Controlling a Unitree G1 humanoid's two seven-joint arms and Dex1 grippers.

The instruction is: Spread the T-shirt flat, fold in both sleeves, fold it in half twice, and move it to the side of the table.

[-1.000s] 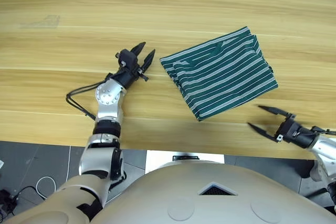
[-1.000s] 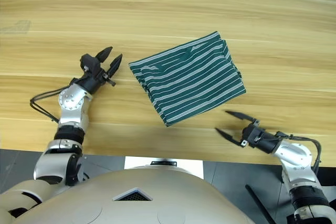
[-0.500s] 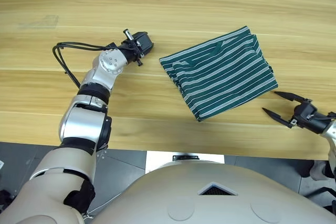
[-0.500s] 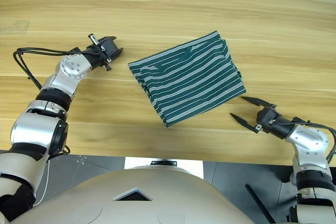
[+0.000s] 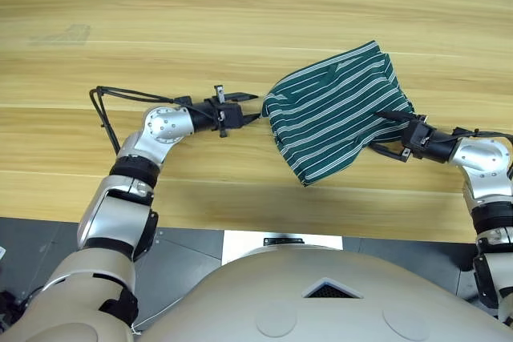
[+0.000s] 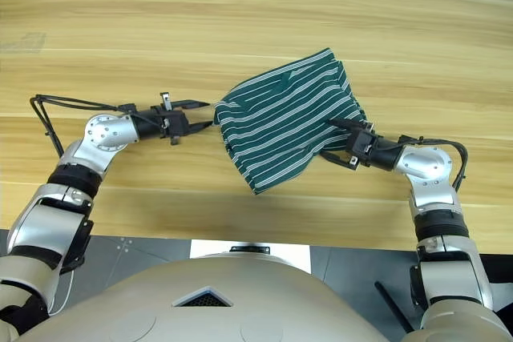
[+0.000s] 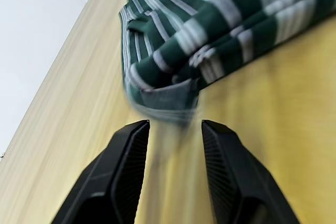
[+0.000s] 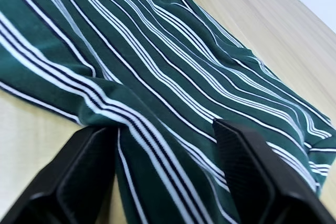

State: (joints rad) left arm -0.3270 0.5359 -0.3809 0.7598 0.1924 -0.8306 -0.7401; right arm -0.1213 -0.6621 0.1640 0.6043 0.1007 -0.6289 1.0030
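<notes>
We found folded green, white-striped T-shirt [image 5: 337, 114] lying skewed on wooden table [image 5: 240, 6], toward its near edge, between both arms. At shirt's left corner lay left gripper [image 5: 256, 106], low over table; jaws were apart, fingers [image 7: 128, 156] flanking hem tip, and we could not tell whether they touched it. At shirt's right edge sat right gripper [image 5: 375, 130]; jaws were apart, straddling raised fold of cloth, not clamped. We noted black cable [image 5: 104, 106] looped beside left forearm.

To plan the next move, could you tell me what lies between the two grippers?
The striped T-shirt lies between the left gripper and right gripper, as the left eye view shows.
</notes>
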